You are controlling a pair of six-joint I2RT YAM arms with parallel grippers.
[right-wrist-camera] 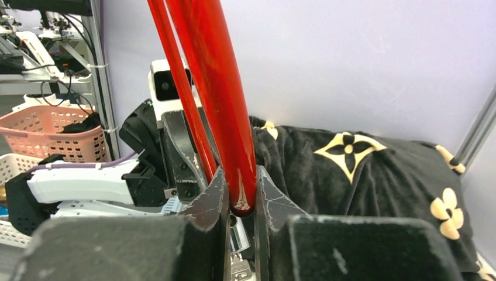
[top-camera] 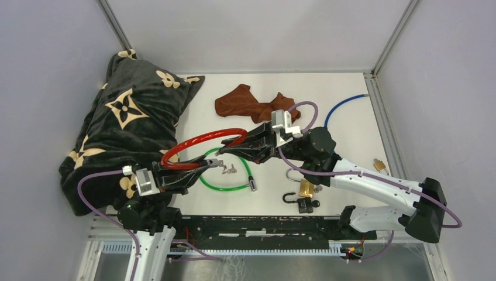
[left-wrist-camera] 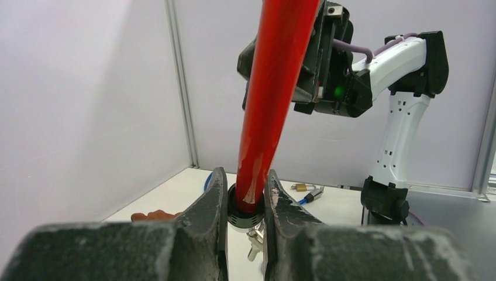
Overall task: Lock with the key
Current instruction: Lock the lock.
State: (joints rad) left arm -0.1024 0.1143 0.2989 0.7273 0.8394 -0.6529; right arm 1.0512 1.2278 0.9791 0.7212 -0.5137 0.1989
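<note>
Left gripper (left-wrist-camera: 245, 193) clamps the black lock head (left-wrist-camera: 244, 215) of the red cable lock (top-camera: 196, 143), which loops above the table (top-camera: 351, 117) with keys (top-camera: 229, 170) dangling below. The right gripper (right-wrist-camera: 240, 187) pinches the cable's free end. We judge the glossy cable light, springy and slippery, best held at its rigid ends, never mid-loop.

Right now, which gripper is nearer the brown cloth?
Right. The right gripper is just on the near side of the brown cloth; the left gripper is farther, by the blanket.
</note>
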